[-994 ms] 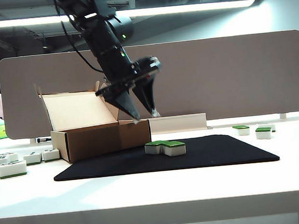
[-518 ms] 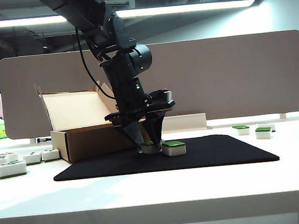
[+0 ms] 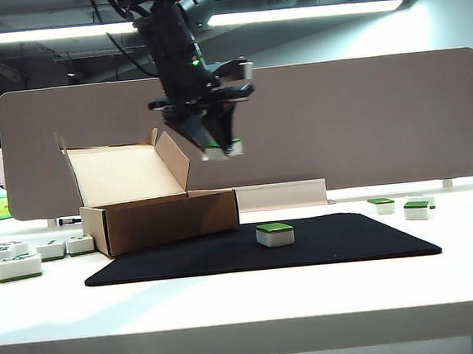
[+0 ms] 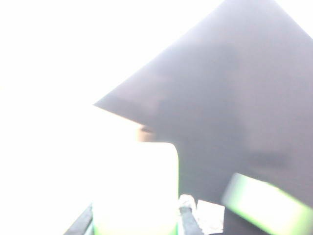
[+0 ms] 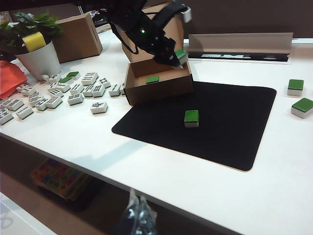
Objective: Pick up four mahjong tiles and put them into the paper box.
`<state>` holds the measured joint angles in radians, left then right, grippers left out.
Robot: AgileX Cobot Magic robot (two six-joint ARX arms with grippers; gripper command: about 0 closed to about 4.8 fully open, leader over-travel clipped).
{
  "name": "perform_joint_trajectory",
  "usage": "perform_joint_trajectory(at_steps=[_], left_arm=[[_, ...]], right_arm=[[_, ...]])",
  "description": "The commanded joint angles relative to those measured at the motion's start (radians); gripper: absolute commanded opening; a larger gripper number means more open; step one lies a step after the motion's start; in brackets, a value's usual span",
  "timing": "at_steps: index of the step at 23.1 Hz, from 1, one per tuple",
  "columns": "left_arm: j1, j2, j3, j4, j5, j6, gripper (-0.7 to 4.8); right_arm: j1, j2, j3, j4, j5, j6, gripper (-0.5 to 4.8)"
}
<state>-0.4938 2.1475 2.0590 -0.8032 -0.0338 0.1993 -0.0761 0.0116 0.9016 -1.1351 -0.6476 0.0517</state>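
The left gripper (image 3: 220, 148) hangs high in the air, just right of the paper box (image 3: 161, 219) and above the black mat (image 3: 349, 237). Its fingers pinch one mahjong tile (image 3: 223, 151) tight. The box sits open at the left far corner of the mat, and one green tile (image 5: 152, 79) lies inside it. Another green tile (image 3: 275, 234) sits on the mat, near the middle. Two more green tiles (image 3: 417, 209) sit on the white table (image 3: 248, 308) far off to the right. The right gripper (image 5: 139, 215) is high up, well above the level of the table; I cannot tell if its fingers are apart or together.
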Motion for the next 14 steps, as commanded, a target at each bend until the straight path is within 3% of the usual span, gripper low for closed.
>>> perform_joint_trajectory(at_steps=[1,7,14], left_arm=[[0.08,0.01,-0.002,-0.005,-0.03,0.01,1.08],[0.196,0.055,-0.002,-0.022,-0.004,0.003,1.08],[0.24,0.108,-0.002,-0.027,0.013,0.003,1.23]], right_arm=[[0.0,-0.012,0.002,0.01,0.001,-0.003,-0.01],[0.0,-0.012,0.002,0.009,0.002,-0.003,-0.01],[0.0,-0.012,0.002,0.009,0.001,-0.003,-0.01]])
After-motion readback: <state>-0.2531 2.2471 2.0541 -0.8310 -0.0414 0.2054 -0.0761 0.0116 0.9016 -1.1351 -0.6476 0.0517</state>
